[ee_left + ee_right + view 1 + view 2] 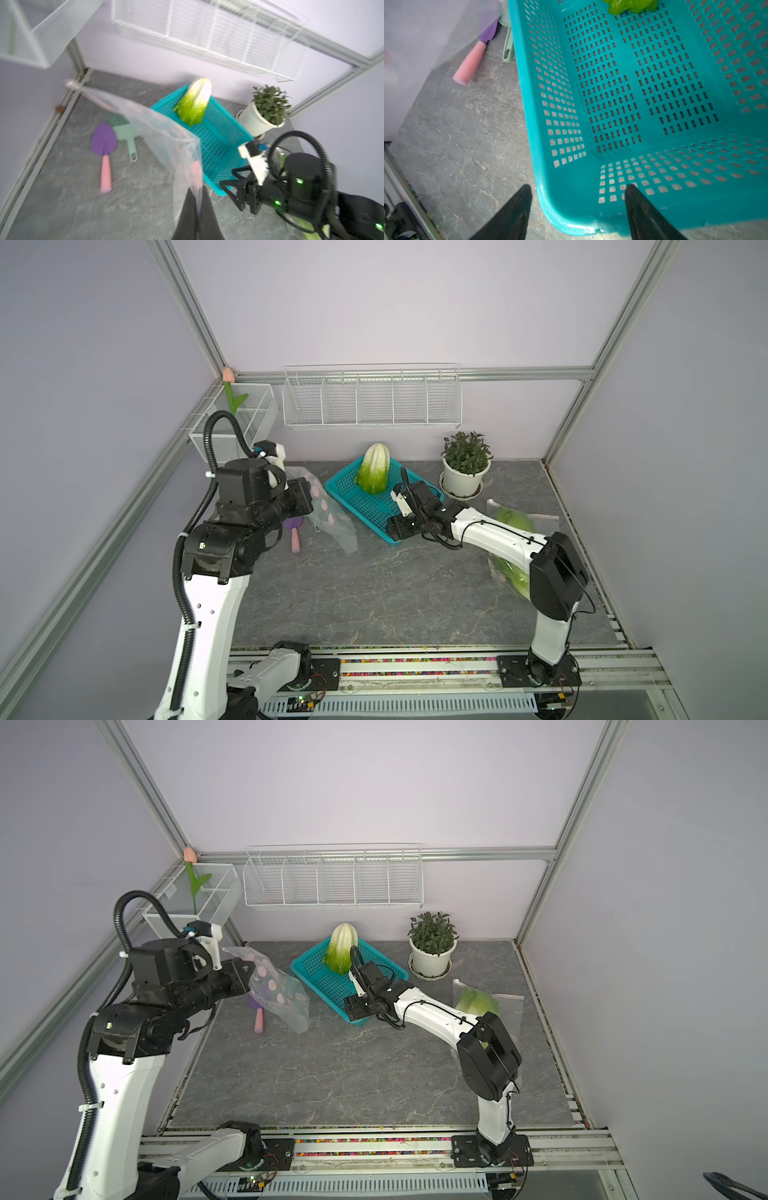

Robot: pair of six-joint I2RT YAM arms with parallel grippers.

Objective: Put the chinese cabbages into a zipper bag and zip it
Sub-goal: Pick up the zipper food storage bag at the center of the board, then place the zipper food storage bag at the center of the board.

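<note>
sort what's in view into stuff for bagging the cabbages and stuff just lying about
For the job:
- chinese cabbage in the teal basket
- clear zipper bag, pinched by the left gripper
- second bag holding cabbage, near the right arm
- right gripper, open at the basket's corner

Lying about:
- potted plant
- purple trowel
- mint green hand tool
- wall wire rack
- wire bin with a tulip

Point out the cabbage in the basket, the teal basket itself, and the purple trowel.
cabbage (374,470): in a top view, mid leaves.
teal basket (641,83): right wrist view, bare floor.
purple trowel (104,137): left wrist view, blade.
</note>
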